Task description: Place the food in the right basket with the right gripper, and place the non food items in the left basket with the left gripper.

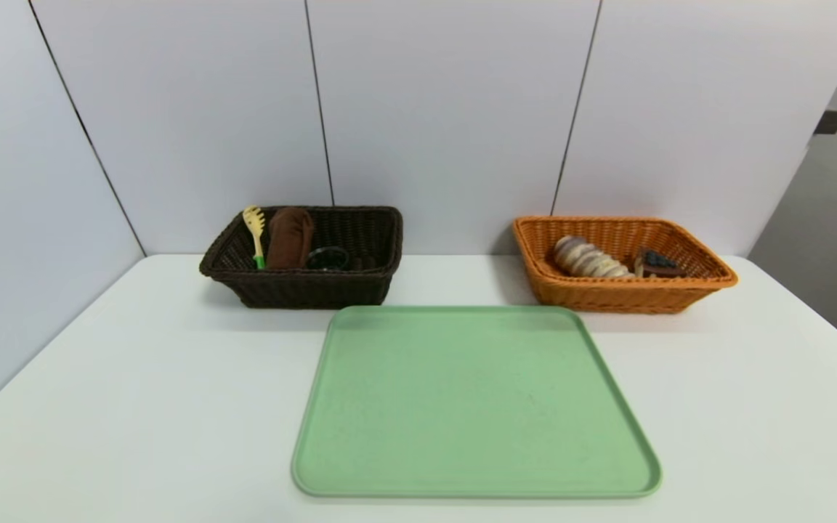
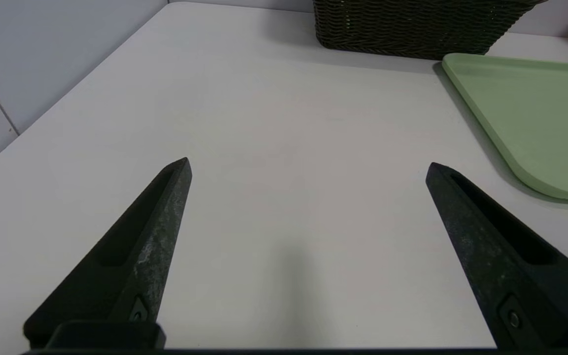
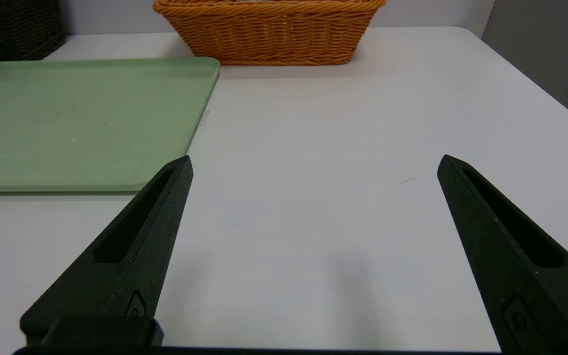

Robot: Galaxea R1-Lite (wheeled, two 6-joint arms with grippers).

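1. The food is lying in the orange basket (image 1: 694,280) at the back right of the bench (image 1: 135,407): a pale, ridged bread roll (image 1: 587,258) is resting along its left half, and a dark wedge of cake (image 1: 657,264) is sitting just beside the roll toward the right.
2. The non-food items are sitting in the dark brown basket (image 1: 302,287) at the back left: a yellow slotted spoon with a green handle (image 1: 254,234) is leaning against the left wall, a brown rounded object (image 1: 289,237) is standing next to it, and a dark ring-shaped thing (image 1: 328,258) is lying lower down, too dim to identify.
3. The green tray (image 1: 476,399) is lying flat in the middle of the bench, in front of the gap between the two baskets, with nothing showing on it.
4. The left end effector (image 2: 308,167) is hovering over bare bench on the left side, its two black fingers (image 2: 156,236) spreading wide apart and gripping nothing; the tray's corner and the dark basket are showing beyond it.
5. The right end effector (image 3: 313,165) is hovering over bare bench on the right side, likewise spreading fully and carrying nothing; the tray's edge is lying beside one finger, and the orange basket is standing farther ahead.
6. Neither end effector is appearing in the head view.
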